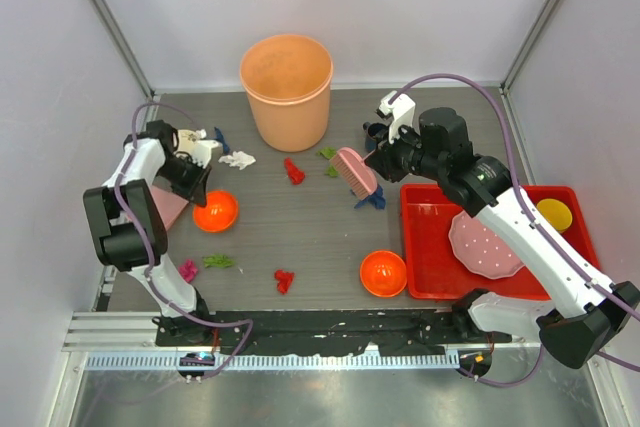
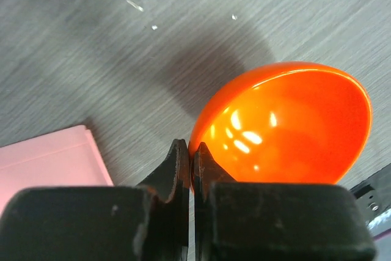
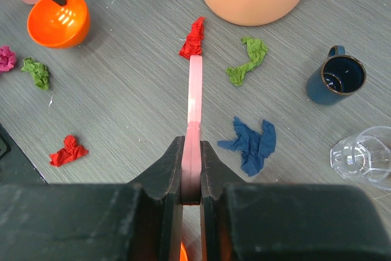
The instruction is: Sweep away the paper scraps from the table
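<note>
Paper scraps lie scattered on the dark table [image 1: 300,237]: white [image 1: 237,159], red [image 1: 294,171], green [image 1: 327,154], blue [image 1: 372,201], magenta [image 1: 188,269], green [image 1: 218,261] and red [image 1: 284,280]. My right gripper [image 3: 192,151] is shut on the handle of a pink brush [image 1: 353,172], whose head hangs over the table between the red scrap [image 3: 194,40] and the blue one [image 3: 253,143]. My left gripper [image 2: 191,151] is shut on the rim of a tilted orange bowl [image 2: 287,126] at the left, beside the pink dustpan [image 2: 49,160].
An orange bucket [image 1: 287,87] stands at the back centre. A dark mug [image 3: 336,79] and a clear glass [image 3: 363,157] sit near the right arm. A red tray [image 1: 420,247] at the right holds a pink plate and a yellow bowl. A second orange bowl [image 1: 383,273] sits at the front.
</note>
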Controlling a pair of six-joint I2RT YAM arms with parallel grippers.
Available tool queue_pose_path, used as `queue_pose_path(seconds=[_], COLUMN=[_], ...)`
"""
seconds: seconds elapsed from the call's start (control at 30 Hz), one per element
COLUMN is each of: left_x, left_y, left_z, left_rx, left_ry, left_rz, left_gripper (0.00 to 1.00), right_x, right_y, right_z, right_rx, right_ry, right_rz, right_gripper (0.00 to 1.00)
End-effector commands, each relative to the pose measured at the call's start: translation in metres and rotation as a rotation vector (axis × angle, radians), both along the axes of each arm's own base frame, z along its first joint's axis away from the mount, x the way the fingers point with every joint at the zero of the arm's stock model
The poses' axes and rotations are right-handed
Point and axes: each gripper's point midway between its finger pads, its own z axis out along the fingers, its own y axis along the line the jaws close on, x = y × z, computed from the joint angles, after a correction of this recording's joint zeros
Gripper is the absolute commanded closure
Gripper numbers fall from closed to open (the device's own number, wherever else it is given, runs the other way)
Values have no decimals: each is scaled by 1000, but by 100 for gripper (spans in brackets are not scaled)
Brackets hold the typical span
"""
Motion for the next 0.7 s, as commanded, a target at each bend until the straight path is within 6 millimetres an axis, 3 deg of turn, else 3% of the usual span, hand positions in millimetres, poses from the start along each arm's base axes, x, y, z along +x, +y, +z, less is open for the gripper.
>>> queue_pose_path(seconds=[0.0,0.17,0.4,0.67], left_x=[32,83,96,114], left_y=[-2,42,76,134], left_z=[31,44,16,6], left_rx=[-66,-48,18,120], left_ry=[-74,-155,-98,-92], left_rz=[154,422,526,643], left_gripper=[100,100,100,100], right_x=[4,5,3,3], right_y=[3,3,-1,-1], right_z=[18,16,13,19], right_rx=[28,22,11,12], right_ry=[-59,-57,-63,-74], right_rz=[14,15,10,14], right_gripper=[99,99,99,99])
